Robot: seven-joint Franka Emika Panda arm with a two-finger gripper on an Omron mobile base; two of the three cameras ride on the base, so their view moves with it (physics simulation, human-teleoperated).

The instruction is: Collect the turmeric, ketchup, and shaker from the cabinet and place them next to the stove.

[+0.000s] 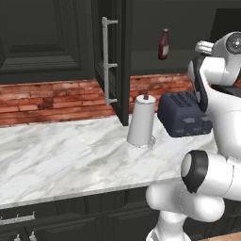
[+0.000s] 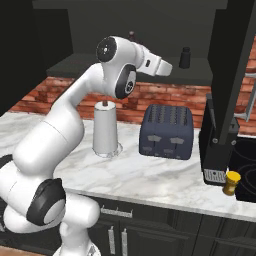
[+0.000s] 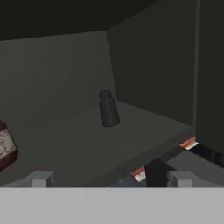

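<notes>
The cabinet stands open, its left door (image 1: pixel 115 56) with the silver bar handle swung out. On its shelf, the dark red ketchup (image 1: pixel 163 44) stands to the left and the dark grey shaker (image 2: pixel 185 57) to the right. In the hand view the shaker (image 3: pixel 108 109) is upright straight ahead, well beyond the fingertips, and the ketchup (image 3: pixel 5 148) shows at the left edge. My gripper (image 3: pixel 110 179) is open and empty, held at the shelf's front edge (image 2: pixel 167 66). The yellow-topped turmeric (image 2: pixel 231 182) stands on the counter beside the stove (image 2: pixel 246 170).
Under the cabinet on the marble counter (image 1: pixel 70 160) are a paper towel roll (image 1: pixel 142 120) and a dark blue toaster (image 2: pixel 166 131). The right cabinet door (image 2: pixel 232 75) hangs open, with a dark box-shaped appliance (image 2: pixel 217 155) below it next to the turmeric.
</notes>
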